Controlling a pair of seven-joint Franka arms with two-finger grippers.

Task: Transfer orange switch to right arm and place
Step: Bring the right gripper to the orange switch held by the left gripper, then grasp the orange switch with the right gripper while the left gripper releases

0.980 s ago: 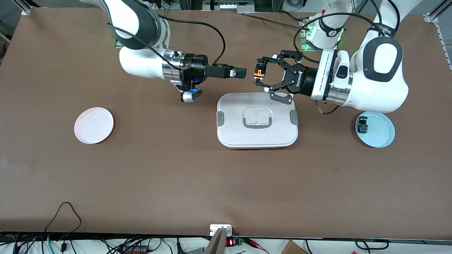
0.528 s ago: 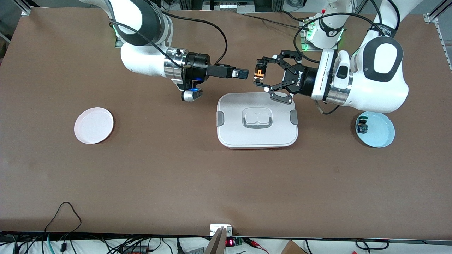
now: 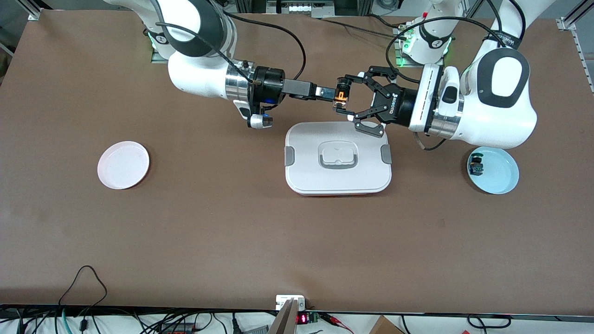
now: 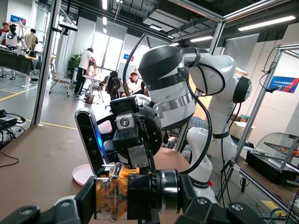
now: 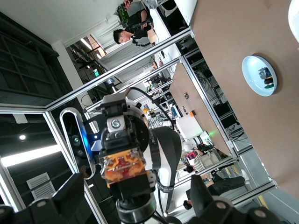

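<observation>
The orange switch (image 3: 341, 97), orange-bodied with a black round cap, hangs in the air over the table's middle, above the edge of the white lidded box. My left gripper (image 3: 343, 95), the wide linkage claw, is shut on it; the left wrist view shows the switch (image 4: 111, 193) clamped between the pads. My right gripper (image 3: 326, 94), slim and black, points straight at it from the right arm's end. In the right wrist view the switch (image 5: 124, 168) sits between my open right fingers (image 5: 70, 193), with a gap on each side.
A white lidded box (image 3: 301, 176) lies at the table's middle. A pink plate (image 3: 123, 165) sits toward the right arm's end. A light blue plate (image 3: 500, 175) toward the left arm's end holds a small black part with blue and green (image 3: 476, 166).
My right arm has slid toward the left gripper until its open fingers reach the switch. The left arm and the switch have held still.
</observation>
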